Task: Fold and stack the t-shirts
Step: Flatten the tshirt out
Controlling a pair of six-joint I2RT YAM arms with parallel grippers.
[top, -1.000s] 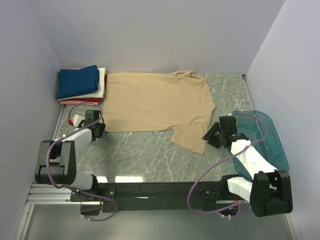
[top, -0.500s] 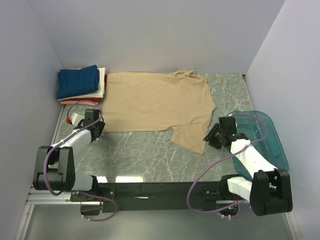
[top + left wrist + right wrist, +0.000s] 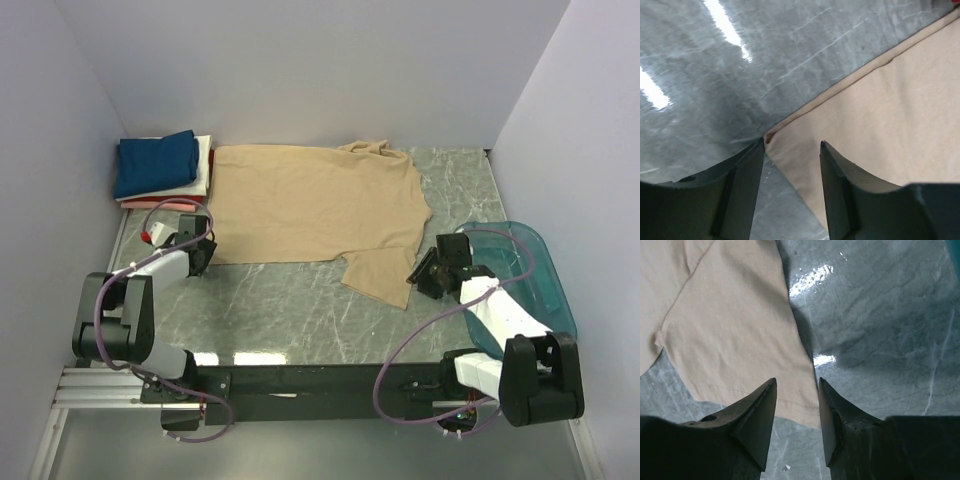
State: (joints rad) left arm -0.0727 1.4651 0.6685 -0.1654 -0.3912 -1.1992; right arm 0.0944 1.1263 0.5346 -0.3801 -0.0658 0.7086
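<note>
A tan t-shirt (image 3: pixel 310 210) lies spread flat across the grey marble table (image 3: pixel 290 310). Its near right sleeve (image 3: pixel 380 275) points toward me. My left gripper (image 3: pixel 205 250) is open over the shirt's near left corner (image 3: pixel 771 136), the cloth between its fingers. My right gripper (image 3: pixel 420 272) is open over the sleeve's hem corner (image 3: pixel 812 415), which also lies between its fingers. A stack of folded shirts stands at the far left, a navy one (image 3: pixel 155 163) on top, white and red edges below.
A teal translucent tub (image 3: pixel 530 275) sits at the right table edge, beside my right arm. White walls close in the back and both sides. A black rail (image 3: pixel 300 380) runs along the near edge.
My left gripper has moved a little right and away from me, onto the tan shirt's near left corner. The right gripper has barely moved.
</note>
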